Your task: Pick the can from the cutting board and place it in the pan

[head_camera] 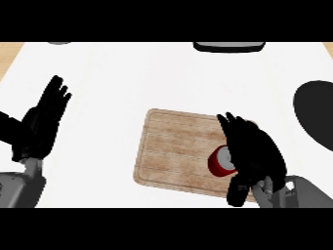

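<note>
A red can [220, 162] with a grey top lies on the wooden cutting board [176, 151], near the board's right edge. My right hand [254, 152] covers the can's right side, fingers stretched forward and the thumb down near the board's front corner; the fingers look straight, not curled round the can. The dark pan [326, 117] lies at the counter's right edge, beyond the right hand. My left hand [35, 124] rests open at the left of the counter, fingers up, far from the board.
A dark object with a light rim [227, 47] sits at the counter's far edge, and a small grey thing [60, 43] shows at the far left. The white counter [126, 78] ends in wood at both sides.
</note>
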`<move>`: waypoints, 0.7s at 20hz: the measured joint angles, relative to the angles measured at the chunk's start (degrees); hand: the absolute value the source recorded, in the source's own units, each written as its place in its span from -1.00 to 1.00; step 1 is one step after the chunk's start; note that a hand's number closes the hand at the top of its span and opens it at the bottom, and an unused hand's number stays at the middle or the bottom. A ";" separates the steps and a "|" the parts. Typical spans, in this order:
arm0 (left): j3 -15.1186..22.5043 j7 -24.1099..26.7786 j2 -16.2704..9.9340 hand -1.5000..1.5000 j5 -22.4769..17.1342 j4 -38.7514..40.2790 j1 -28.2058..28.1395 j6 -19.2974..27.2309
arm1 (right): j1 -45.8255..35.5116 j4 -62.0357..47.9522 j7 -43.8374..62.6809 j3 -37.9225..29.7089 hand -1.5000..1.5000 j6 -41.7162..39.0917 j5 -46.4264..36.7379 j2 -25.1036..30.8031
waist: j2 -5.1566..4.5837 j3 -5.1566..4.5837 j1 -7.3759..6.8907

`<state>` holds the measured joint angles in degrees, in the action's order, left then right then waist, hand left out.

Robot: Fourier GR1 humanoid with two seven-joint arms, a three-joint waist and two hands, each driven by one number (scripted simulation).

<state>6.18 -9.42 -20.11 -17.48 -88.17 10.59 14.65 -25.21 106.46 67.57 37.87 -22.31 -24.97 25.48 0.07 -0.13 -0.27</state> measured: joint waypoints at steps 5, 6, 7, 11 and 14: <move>-1.07 0.13 -0.62 0.00 -0.12 -0.26 -0.41 -1.36 | -1.00 -4.20 -0.69 -1.22 -1.00 -0.33 -1.65 -3.19 | -0.01 0.05 0.00; -1.10 0.30 -0.31 0.00 0.00 0.01 -0.46 -1.38 | -0.22 -4.28 -0.85 -0.91 -1.00 -0.30 -2.29 -3.56 | 0.01 0.04 0.11; -1.36 0.06 -0.59 0.00 -0.14 -0.60 -0.93 -1.66 | -0.51 -5.21 -1.08 -1.32 -1.00 -0.47 -2.45 -4.07 | 0.02 0.05 0.01; -1.78 -0.71 -0.44 0.00 0.41 -1.13 -0.82 -1.54 | 0.56 -8.69 -3.32 -2.39 -1.00 -1.08 -3.94 -4.60 | -0.02 0.08 0.07; -2.16 -0.64 0.25 0.00 0.65 -1.27 -1.11 -1.74 | 2.00 -9.17 -4.51 -2.84 -1.00 -1.48 -5.54 -5.05 | -0.01 0.09 0.19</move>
<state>4.03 -10.06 -19.85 -16.83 -89.44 9.49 12.92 -23.21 97.29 63.06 35.03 -23.79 -30.51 20.43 0.06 -0.03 -0.09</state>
